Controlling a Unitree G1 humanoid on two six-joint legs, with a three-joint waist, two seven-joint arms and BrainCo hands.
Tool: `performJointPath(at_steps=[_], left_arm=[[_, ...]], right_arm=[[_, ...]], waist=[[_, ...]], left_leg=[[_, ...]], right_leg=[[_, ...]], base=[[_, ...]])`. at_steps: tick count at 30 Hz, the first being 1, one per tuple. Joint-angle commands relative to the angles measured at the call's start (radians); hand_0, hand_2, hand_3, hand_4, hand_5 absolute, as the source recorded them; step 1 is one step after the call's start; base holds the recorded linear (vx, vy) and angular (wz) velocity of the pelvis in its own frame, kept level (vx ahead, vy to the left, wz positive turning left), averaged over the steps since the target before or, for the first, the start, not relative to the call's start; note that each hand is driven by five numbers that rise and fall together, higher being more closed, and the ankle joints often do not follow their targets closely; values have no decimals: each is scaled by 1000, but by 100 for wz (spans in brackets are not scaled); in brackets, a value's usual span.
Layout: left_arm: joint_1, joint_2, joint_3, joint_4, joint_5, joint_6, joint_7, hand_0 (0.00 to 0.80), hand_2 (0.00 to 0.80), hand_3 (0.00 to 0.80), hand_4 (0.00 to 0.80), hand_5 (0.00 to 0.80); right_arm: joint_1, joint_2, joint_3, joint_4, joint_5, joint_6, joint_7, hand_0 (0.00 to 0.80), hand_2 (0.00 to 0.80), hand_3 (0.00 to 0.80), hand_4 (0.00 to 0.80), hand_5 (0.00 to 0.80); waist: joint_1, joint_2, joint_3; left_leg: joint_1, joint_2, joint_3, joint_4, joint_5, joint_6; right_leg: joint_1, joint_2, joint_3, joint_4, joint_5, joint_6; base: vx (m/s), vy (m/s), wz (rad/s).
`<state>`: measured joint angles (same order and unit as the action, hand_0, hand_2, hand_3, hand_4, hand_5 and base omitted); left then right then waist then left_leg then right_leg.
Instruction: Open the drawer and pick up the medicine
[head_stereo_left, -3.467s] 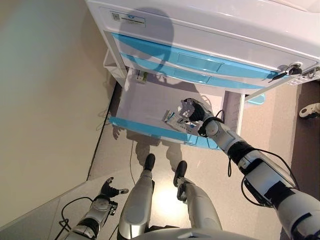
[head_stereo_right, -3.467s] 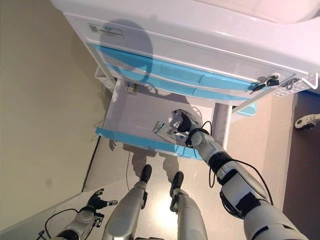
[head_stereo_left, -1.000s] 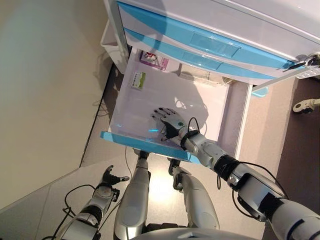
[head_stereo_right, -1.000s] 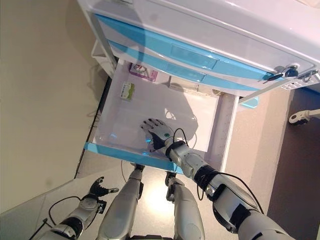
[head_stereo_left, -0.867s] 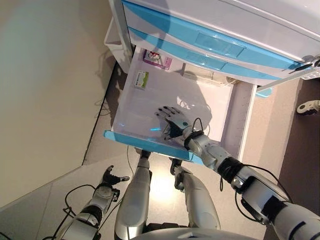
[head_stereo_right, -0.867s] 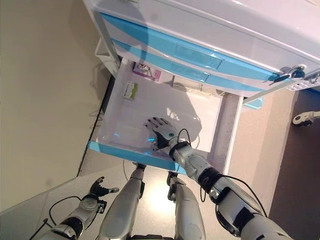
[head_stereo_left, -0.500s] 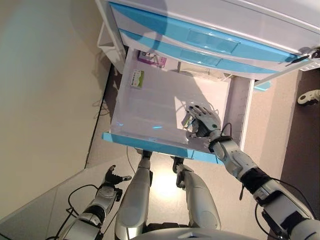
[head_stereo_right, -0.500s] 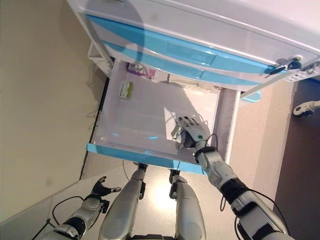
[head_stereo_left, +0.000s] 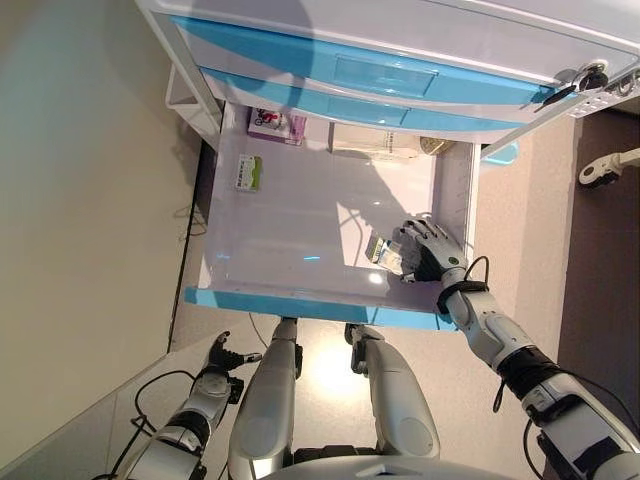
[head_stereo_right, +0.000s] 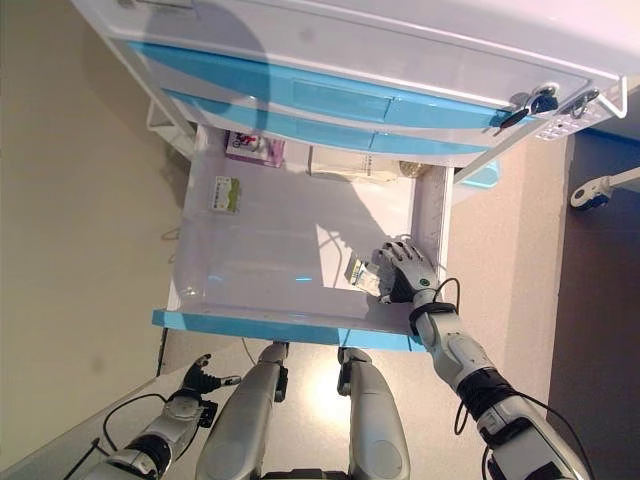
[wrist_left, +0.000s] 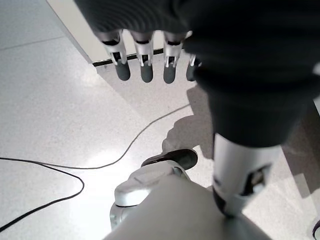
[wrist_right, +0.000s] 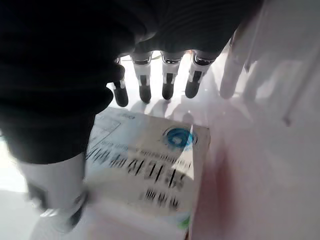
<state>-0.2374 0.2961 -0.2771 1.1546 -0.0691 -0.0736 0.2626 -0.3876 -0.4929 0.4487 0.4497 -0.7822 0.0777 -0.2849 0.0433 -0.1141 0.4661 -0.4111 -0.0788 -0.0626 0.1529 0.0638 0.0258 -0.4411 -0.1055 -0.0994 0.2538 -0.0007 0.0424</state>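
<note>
Three drawers showed on the white cabinet (head_stereo_left: 420, 25): two blue-fronted ones closed, the lowest drawer (head_stereo_left: 320, 300) pulled fully out. Inside it lay a purple pack (head_stereo_left: 268, 124) and a green pack (head_stereo_left: 247, 171) toward the rear left, and a pale flat packet (head_stereo_left: 375, 142) at the back, all well apart from the task item. The medicine box (wrist_right: 150, 167) lay flat on the drawer floor at the front right, near the right side wall. The right hand (head_stereo_left: 428, 250) was over the box, fingers (wrist_right: 144, 85) straight and apart beyond its far edge, thumb low beside it; no curl or pinch was evident, so the box was judged not yet gripped. The left hand (wrist_left: 145, 55) hung idle over the floor (wrist_left: 45, 125), fingers relaxed and empty. For a sound pick, the fingers should close over the far edge while the thumb comes in against the near edge, squeezing across the narrow side before any lift; the side wall leaves little room, so the box may slide against it. Whether the fingertips touched the drawer floor or the box could not be determined. The thumb tip showed below the dark cover, and the box's near end was cut off.
</note>
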Motion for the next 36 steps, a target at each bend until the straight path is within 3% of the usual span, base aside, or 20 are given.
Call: performJointPath(at_steps=[1,21,31,36], left_arm=[[45,-25,34,22,28,6,0,0,0,0,0,0],[38,-28,39,27,23,7,5,0,0,0,0,0],[46,-14,67,30,38,15,1,0,0,0,0,0],[67,7,90,25,48,21,-22,0,0,0,0,0]], right_arm=[[34,-19,4,-28,40,16,10,800,800,800,800,800],[-3,-12,45,-62,30,-3,20,800,800,800,800,800],[15,-51,3,-300,118,-80,54,800,800,800,800,800],[-5,-99,5,-403,149,-119,111,800,800,800,800,800]], waist=[[5,25,-19],[9,21,-16],[12,-3,-34],[14,-22,-59]], left_leg=[[5,-46,1,-72,27,35],[7,-42,-4,-99,43,34],[11,-31,6,-99,44,33],[30,-25,19,-73,16,33]], right_leg=[[-41,-14,15,115,22,27],[-49,-13,19,104,29,29],[-42,-3,19,83,45,31],[-16,7,29,77,41,34]], base=[[0,0,0],[0,0,0],[0,0,0],[15,-6,-4]])
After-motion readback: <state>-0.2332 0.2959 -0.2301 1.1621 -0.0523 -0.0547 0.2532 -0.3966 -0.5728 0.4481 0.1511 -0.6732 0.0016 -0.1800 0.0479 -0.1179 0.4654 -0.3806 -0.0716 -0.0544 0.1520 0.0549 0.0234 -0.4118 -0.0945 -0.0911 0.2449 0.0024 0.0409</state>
